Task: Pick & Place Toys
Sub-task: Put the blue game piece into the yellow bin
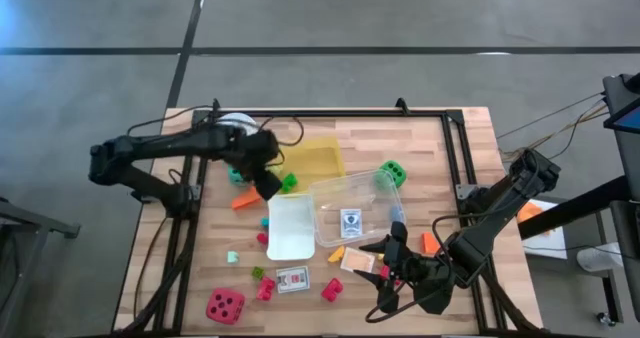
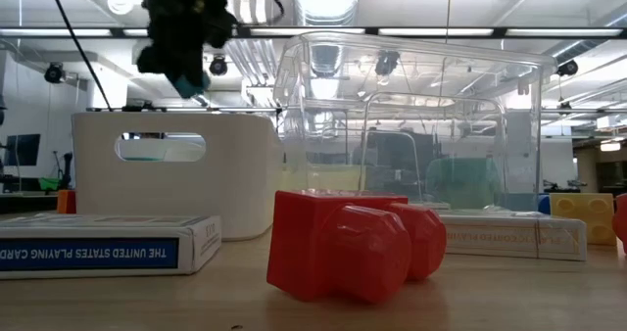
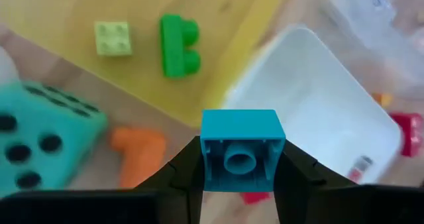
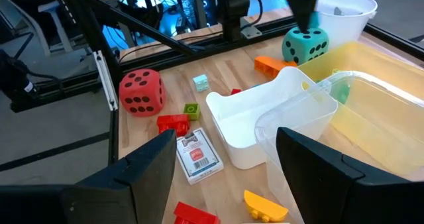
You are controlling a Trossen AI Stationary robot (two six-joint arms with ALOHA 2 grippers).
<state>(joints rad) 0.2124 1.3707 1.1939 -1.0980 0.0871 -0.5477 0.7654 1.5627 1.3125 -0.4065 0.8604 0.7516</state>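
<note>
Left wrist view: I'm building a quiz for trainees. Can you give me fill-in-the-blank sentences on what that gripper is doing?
1. The left gripper is shut on a small ____ plastic block.
2. Below it lies an empty ____ rectangular bin.
3. The green two-stud block rests on the ____ tray.
Missing: blue; white; yellow.

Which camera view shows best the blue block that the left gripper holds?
The left wrist view: the blue block fills the centre, clamped in the left gripper. The low view shows it small from the side, raised above the table. In the high view the arm hides it. The right wrist view misses it.
</note>
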